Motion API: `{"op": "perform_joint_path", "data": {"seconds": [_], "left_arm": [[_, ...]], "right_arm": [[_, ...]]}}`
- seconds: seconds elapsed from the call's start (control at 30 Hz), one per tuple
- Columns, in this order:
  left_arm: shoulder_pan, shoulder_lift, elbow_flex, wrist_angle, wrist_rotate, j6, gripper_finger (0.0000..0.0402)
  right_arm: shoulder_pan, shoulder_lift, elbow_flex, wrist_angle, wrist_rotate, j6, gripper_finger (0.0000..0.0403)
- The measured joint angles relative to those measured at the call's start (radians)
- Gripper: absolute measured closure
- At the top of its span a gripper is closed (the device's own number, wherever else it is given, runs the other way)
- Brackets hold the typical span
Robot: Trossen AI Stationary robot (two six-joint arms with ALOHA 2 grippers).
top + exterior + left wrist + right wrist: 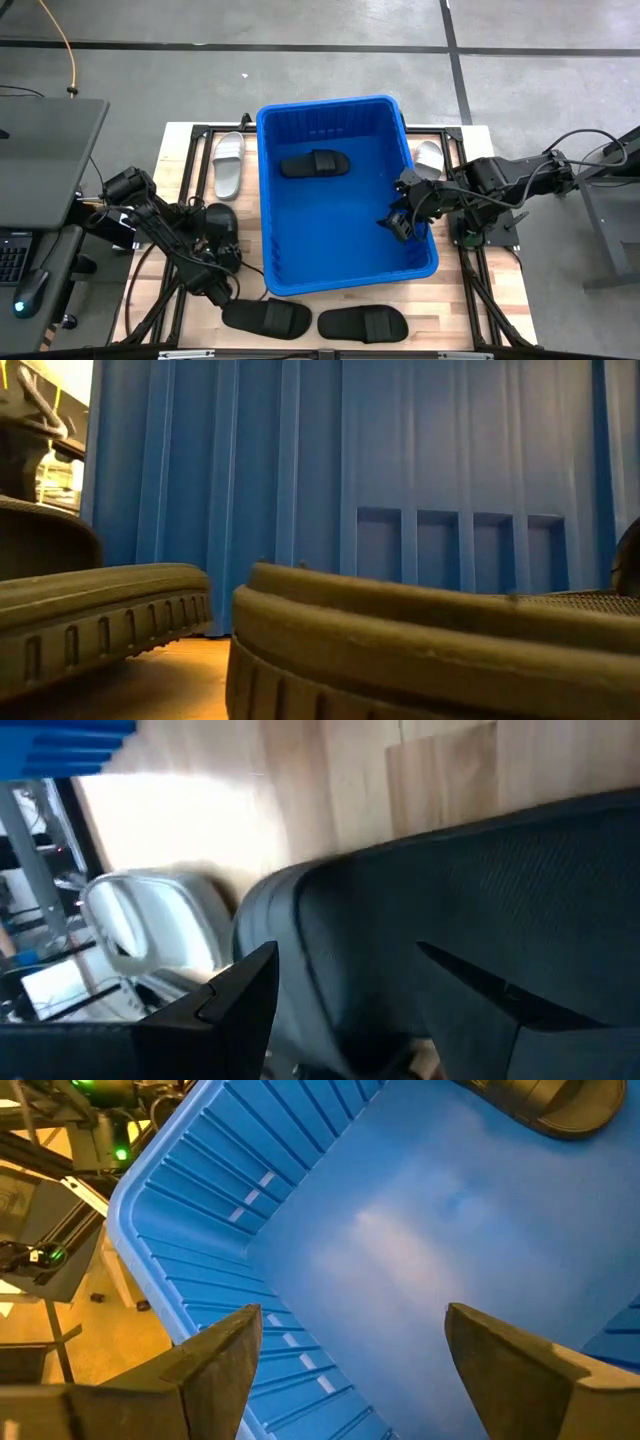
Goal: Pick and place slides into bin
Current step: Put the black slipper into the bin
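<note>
The black slide (420, 650) nearest the low camera lies on the wooden table (450, 300), beside a second black slide (266, 318) at the table's near edge. Behind them stands the blue bin (345, 270), holding one black slide (314, 163) on its floor. The right gripper (400, 225) hangs over the bin's right end, fingers (215, 1370) spread wide and empty. The left gripper (222, 240), left of the bin, is closing around another black slide (480, 920). One pale slide (228, 163) lies left of the bin, another (429, 157) right of it.
</note>
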Motion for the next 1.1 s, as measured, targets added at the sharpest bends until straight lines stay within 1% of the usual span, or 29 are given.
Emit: {"op": "perform_joint_path", "data": {"seconds": [0.1,0.2,0.3,0.43,0.5,0.6,0.7,0.77,0.83,0.87,0.9,1.0,1.1], "left_arm": [[0.0,0.0,-0.037,-0.007,0.022,-0.025,0.0186],[0.006,0.0,-0.05,-0.077,0.024,-0.125,0.0186],[0.006,0.0,-0.049,-0.111,0.01,-0.183,0.0186],[0.006,0.0,-0.053,-0.091,-0.034,-0.184,0.0186],[0.007,0.0,-0.068,-0.071,-0.039,-0.182,0.0193],[0.006,0.0,-0.104,-0.024,-0.037,-0.18,0.0221],[0.011,0.0,-0.126,-0.012,-0.025,-0.182,0.0264],[0.026,0.0,-0.118,-0.008,-0.024,-0.182,0.0307],[0.049,0.0,-0.112,-0.023,-0.004,-0.174,0.0362],[0.061,0.0,-0.109,-0.023,0.007,-0.165,0.038],[0.071,-0.002,-0.104,-0.022,0.014,-0.162,0.0388],[0.087,-0.019,-0.082,-0.029,0.023,-0.147,0.0392],[0.083,-0.036,-0.023,-0.079,0.033,-0.14,0.0395]], "right_arm": [[0.0,0.0,0.0,0.0,0.0,0.002,0.01],[0.0,0.0,0.0,0.0,0.0,0.0,0.01],[0.0,0.0,0.0,0.0,0.0,0.002,0.01],[0.0,0.0,0.0,0.0,0.0,-0.001,0.01],[0.0,0.0,0.0,0.0,0.0,0.002,0.01],[0.0,0.0,0.0,0.0,0.0,0.0,0.01],[0.0,0.0,0.0,0.0,0.0,0.002,0.01],[0.0,0.0,0.0,0.0,0.0,0.003,0.01],[0.0,0.0,0.0,0.0,0.0,0.0,0.01],[0.0,0.0,0.0,0.0,0.0,0.0,0.01],[0.0,0.0,0.0,0.0,0.0,0.002,0.01],[0.0,0.0,0.0,0.0,0.0,0.0,0.01],[0.0,0.0,0.0,0.0,0.0,0.002,0.01]]}}
